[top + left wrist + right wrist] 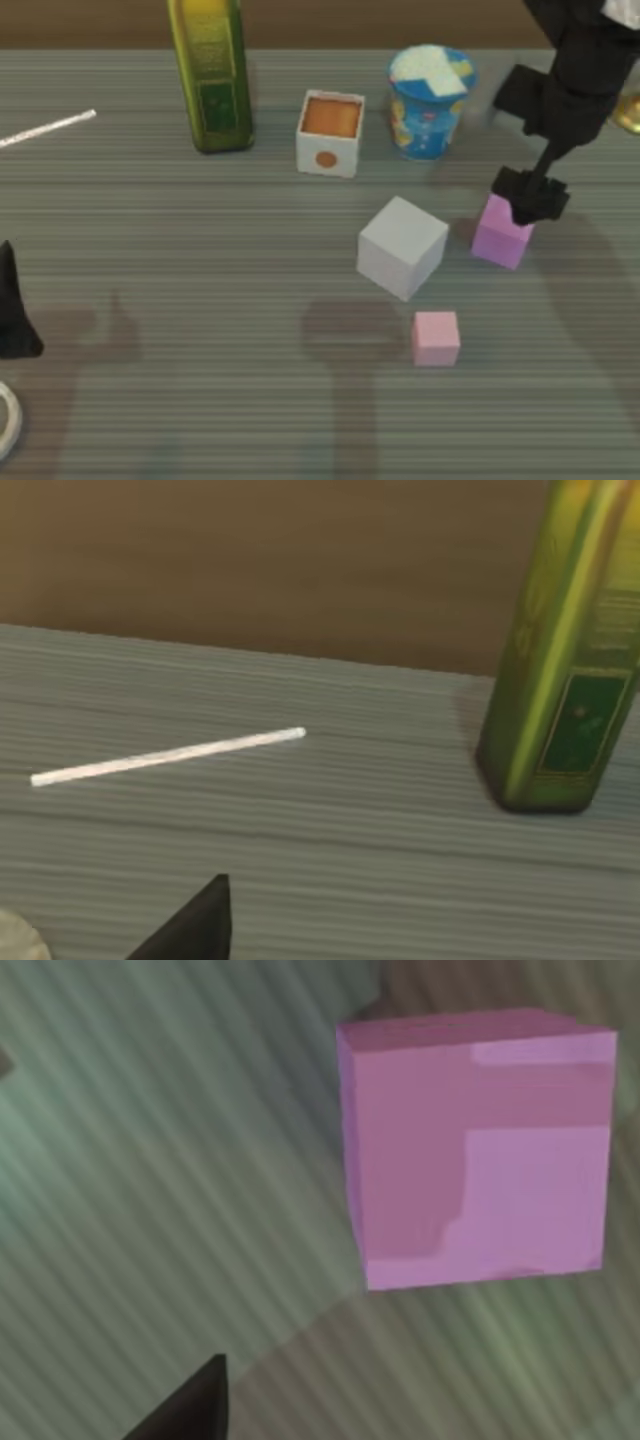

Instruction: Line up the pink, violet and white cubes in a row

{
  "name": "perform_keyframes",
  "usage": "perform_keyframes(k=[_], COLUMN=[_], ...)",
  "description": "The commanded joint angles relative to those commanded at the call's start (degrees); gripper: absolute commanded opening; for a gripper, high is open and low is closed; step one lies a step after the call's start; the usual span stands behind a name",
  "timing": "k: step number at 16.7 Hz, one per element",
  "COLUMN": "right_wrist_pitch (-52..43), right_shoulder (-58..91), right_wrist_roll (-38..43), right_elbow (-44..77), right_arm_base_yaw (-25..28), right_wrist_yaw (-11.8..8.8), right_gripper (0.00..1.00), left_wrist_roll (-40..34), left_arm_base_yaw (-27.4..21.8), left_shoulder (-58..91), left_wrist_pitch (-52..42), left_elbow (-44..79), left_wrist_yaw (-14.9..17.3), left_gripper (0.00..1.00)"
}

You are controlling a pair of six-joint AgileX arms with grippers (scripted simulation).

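Right under my right gripper (pixel 530 200) sits the violet cube (pixel 500 238); whether my fingers are spread or pinching it I cannot tell. Just beside it stands the white cube (pixel 402 246), with the pink cube (pixel 436 338) nearer the table's front, out of line. No row yet; my left gripper (pixel 15 310) idles far off.

Violet cube (pixel 497 240) right of white cube (pixel 401 247) (apart)

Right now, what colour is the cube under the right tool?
Violet cube, clearest in the right wrist view.
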Motion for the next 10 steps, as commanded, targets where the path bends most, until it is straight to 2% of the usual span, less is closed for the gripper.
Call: perform_keyframes(k=[4, 10], right_wrist_pitch=[-4.0, -4.5], right_shoulder=[8.2, 9.5], right_wrist_roll=[-3.0, -3.5], right_elbow=[8.6, 9.8], right_arm_base_yaw=[1.1, 1.0], right_wrist_yaw=[0.1, 0.1], right_gripper=[1.0, 1.0], left_wrist_roll=[5.9, 6.8], left_arm_base_yaw=[2.9, 3.3], left_shoulder=[-9.8, -11.1], left_wrist_pitch=[6.6, 7.6], left_elbow=[-8.4, -9.5], left_wrist_yaw=[0.6, 0.6], left_gripper=[1.0, 1.0])
